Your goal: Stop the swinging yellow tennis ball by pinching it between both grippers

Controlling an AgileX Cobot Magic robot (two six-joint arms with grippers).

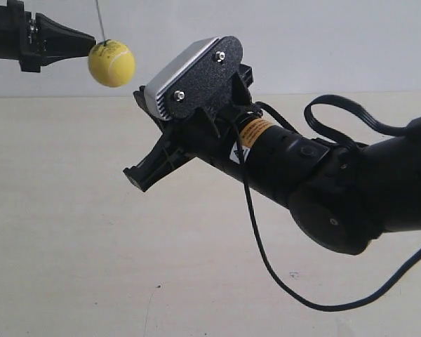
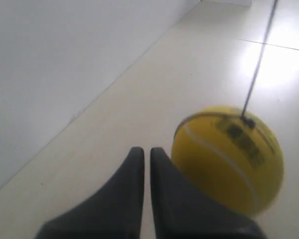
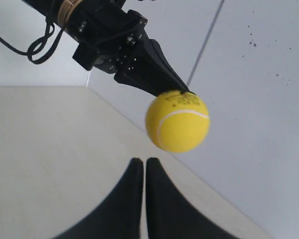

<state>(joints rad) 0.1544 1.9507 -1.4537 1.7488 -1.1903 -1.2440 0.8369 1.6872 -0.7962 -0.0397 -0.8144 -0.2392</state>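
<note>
The yellow tennis ball (image 2: 228, 159) touches the clenched left pincer (image 2: 145, 150) beside its tip; the right pincer (image 3: 143, 161) (clenched too) hangs apart.

The ball (image 1: 111, 63) is hanging on a string (image 1: 99, 17), with the gripper at the exterior view's left (image 1: 88, 42) touching its upper side. The gripper at the exterior view's right (image 1: 137, 174) is pointing leftward, apart from the ball, a cable (image 1: 258, 240) looping beneath its arm (image 1: 351, 189).
</note>
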